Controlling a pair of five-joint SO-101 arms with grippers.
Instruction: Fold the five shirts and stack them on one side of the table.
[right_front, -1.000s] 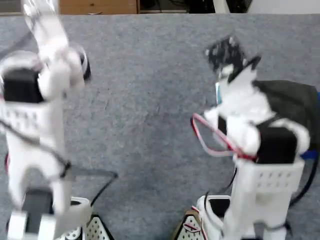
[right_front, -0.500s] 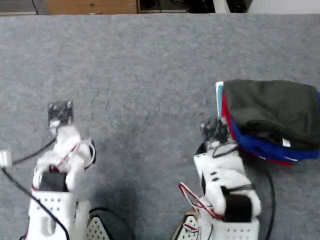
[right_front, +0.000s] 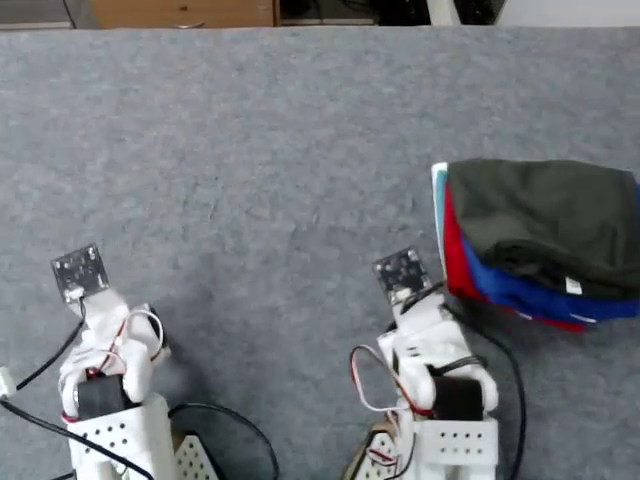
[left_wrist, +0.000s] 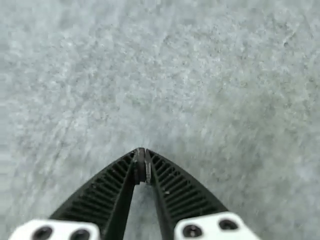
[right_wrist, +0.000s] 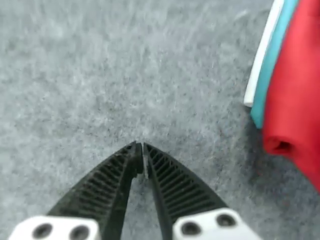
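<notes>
My left pincer (left_wrist: 141, 166) is closed tip to tip on nothing, poised over bare grey table cover (right_front: 300, 150) near my own base; my right pincer (right_wrist: 140, 159) is closed and empty as well, with the nearest corner of the pile just beside it.

The stack of shirts (right_front: 540, 240) lies at the right edge of the table; a dark shirt (right_front: 545, 210) sits on top, a blue shirt (right_front: 545, 292) under it, a red shirt (right_wrist: 295, 95) below that, then a teal layer (right_wrist: 272, 60) and a white layer (right_wrist: 261, 60) at the bottom; the white one is probably the fifth shirt, though only its thin edge shows. By that count I judge the folding and stacking done.

The shirts look soft, limp and light; none should resist a pinch, but a layer gripped alone would likely drag free and come unfolded, and the upper folds already bulge loosely. If the pile needs squaring, I would pinch the thick rolled fold of the red shirt at the near corner, or push the whole side with closed tips; the fuzzy cover would probably cling to the bottom layer, so lifting seems safer than sliding.
</notes>
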